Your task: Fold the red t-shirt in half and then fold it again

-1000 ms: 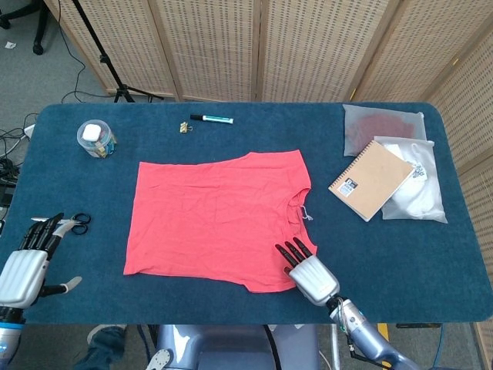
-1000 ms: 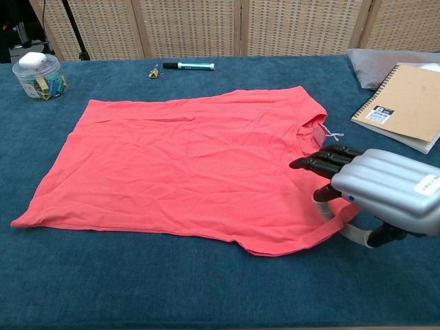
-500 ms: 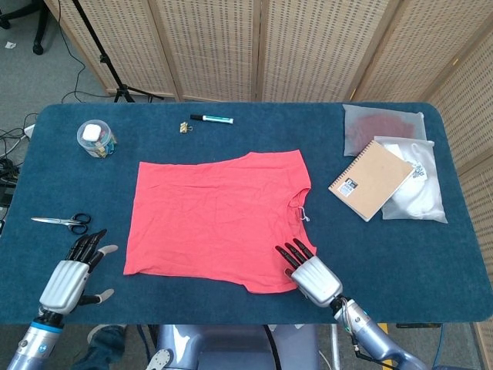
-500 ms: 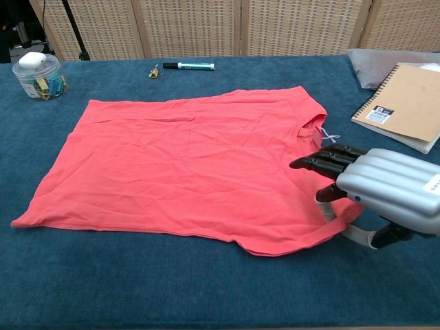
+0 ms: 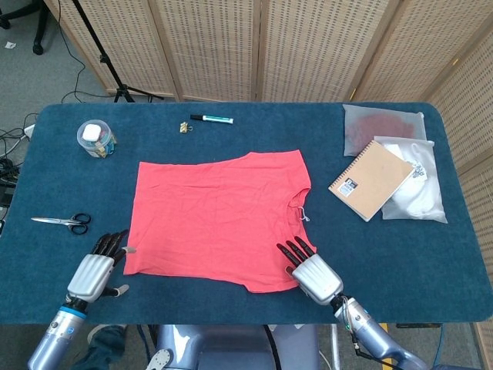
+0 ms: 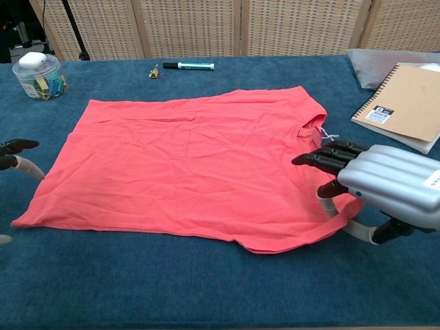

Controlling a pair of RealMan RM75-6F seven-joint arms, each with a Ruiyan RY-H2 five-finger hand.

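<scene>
The red t-shirt (image 5: 219, 220) lies spread flat on the blue table (image 5: 431, 254), neck opening toward the right. My right hand (image 5: 312, 274) is at its near right corner. In the chest view that right hand (image 6: 378, 182) has dark fingers stretched over the cloth and the thumb under the hem, with the sleeve edge (image 6: 333, 223) pinched between finger and thumb. My left hand (image 5: 96, 270) is moving low over the table just left of the near left corner, fingers apart and holding nothing. Only that left hand's fingertips (image 6: 17, 146) show in the chest view.
Scissors (image 5: 62, 223) lie left of the shirt. A jar of clips (image 5: 96, 139), a binder clip (image 5: 185, 126) and a marker (image 5: 212, 119) sit at the back. A spiral notebook (image 5: 370, 180) and two plastic bags (image 5: 384, 123) (image 5: 420, 193) lie at the right.
My left hand has travelled right along the near edge, from beside the scissors to the shirt's near left corner. The right hand has barely shifted, and the shirt lies as before.
</scene>
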